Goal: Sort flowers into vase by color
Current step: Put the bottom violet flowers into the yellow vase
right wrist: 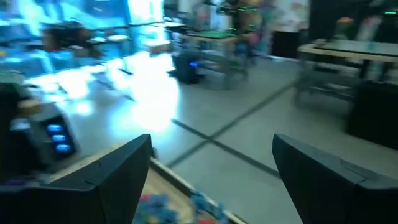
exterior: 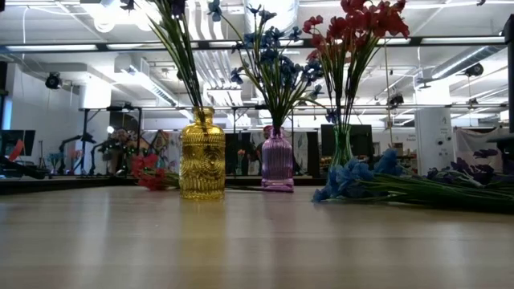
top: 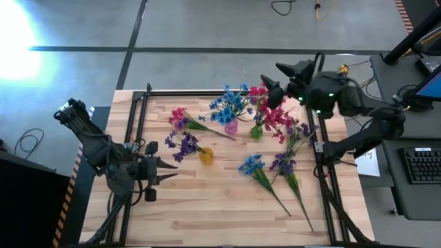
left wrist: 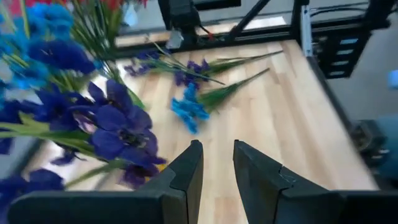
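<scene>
- The flowers are partly sorted: red-pink sprigs (top: 272, 114) stand in the clear green vase (top: 256, 131) just below the right gripper (top: 270, 86), blue sprigs (top: 231, 103) fill the pink vase (top: 231, 127) beside it, and purple sprigs (top: 180, 143) sit in the yellow vase (top: 206, 156) nearer the left gripper (top: 167, 169).
- Loose on the table (top: 207, 207): a red-pink sprig (top: 180, 118) between the two grippers, and a blue sprig (top: 252, 165) and purple sprigs (top: 289, 155) below the right gripper.
- The right gripper hangs over the red-pink bunch with its jaws spread wide and nothing between them.
- The left gripper waits near the yellow vase, jaws nearly together, holding nothing.
- Judgement: a stem has probably just been dropped in; the right gripper is already high above the blooms and can go on to the next loose stem.
- For the next pick, grasping a loose stem low, away from the blooms, should keep it steady.
</scene>
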Robot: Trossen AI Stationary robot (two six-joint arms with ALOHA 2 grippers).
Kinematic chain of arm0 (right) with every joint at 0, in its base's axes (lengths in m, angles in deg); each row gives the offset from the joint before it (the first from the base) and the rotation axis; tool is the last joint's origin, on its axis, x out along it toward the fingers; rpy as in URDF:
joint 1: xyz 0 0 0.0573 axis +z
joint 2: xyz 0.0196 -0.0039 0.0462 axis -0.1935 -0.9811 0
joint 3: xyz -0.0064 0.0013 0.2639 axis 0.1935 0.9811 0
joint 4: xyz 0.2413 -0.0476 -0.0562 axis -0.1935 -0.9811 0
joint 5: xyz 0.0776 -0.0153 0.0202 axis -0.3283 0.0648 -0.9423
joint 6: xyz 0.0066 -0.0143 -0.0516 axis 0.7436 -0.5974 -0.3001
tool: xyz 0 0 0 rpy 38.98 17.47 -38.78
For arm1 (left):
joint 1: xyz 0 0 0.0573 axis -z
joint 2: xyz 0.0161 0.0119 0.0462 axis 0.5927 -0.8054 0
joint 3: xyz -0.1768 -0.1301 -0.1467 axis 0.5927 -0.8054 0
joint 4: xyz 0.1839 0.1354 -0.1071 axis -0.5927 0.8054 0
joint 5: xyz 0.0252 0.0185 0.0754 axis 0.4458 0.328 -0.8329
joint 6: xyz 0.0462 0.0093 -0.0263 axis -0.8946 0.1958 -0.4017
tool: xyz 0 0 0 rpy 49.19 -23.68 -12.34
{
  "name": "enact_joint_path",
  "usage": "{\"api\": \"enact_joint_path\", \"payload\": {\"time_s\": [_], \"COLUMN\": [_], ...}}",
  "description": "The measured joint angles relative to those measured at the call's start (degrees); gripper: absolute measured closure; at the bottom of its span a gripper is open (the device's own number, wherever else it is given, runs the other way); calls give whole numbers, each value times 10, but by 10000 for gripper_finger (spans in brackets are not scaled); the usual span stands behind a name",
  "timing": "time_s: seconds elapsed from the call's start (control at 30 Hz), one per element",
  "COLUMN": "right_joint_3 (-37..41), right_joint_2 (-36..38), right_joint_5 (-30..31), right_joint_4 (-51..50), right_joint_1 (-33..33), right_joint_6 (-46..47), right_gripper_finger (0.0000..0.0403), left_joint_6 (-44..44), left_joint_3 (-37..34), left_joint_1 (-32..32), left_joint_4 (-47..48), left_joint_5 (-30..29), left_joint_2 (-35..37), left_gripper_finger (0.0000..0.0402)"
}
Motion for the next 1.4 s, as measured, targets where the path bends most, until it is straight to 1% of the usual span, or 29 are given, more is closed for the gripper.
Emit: {"api": "enact_joint_path", "payload": {"time_s": [0.1, 0.17, 0.23, 0.3, 0.43, 0.53, 0.63, 0.67, 0.77, 0.83, 0.97, 1.07, 1.2, 1.3, 1.4], "right_joint_3": [-43, -70, -94, -115, -152, -159, -135, -121, -67, -38, 17, 58, 111, 161, 222], "right_joint_2": [1, 0, -2, -4, -14, -26, -42, -49, -64, -80, -119, -143, -157, -156, -141], "right_joint_5": [-41, -72, -104, -139, -208, -216, -240, -254, -299, -312, -334, -336, -336, -337, -346], "right_joint_4": [-78, -145, -201, -255, -390, -496, -585, -591, -564, -547, -547, -538, -535, -525, -478], "right_joint_1": [25, 41, 60, 82, 127, 169, 212, 226, 271, 295, 328, 337, 336, 336, 336], "right_joint_6": [26, 67, 110, 160, 293, 395, 509, 534, 570, 585, 616, 641, 690, 730, 764], "right_gripper_finger": [78, 78, 78, 78, 78, 78, 78, 78, 78, 78, 78, 78, 78, 78, 78], "left_joint_6": [56, 92, 120, 145, 199, 240, 276, 288, 321, 339, 371, 381, 384, 390, 393], "left_joint_3": [21, 33, 40, 48, 59, 60, 51, 48, 40, 37, 32, 32, 32, 33, 33], "left_joint_1": [4, 5, 5, 5, 5, 11, 17, 18, 25, 30, 43, 52, 57, 58, 59], "left_joint_4": [32, 51, 69, 89, 116, 121, 126, 126, 126, 129, 136, 136, 135, 135, 134], "left_joint_5": [53, 94, 116, 125, 169, 204, 218, 219, 219, 220, 223, 223, 223, 223, 226], "left_joint_2": [-1, -1, -1, -1, -1, -1, -1, -1, -1, -5, -17, -32, -56, -75, -93], "left_gripper_finger": [326, 326, 326, 326, 326, 326, 326, 326, 326, 326, 326, 326, 326, 326, 326]}}
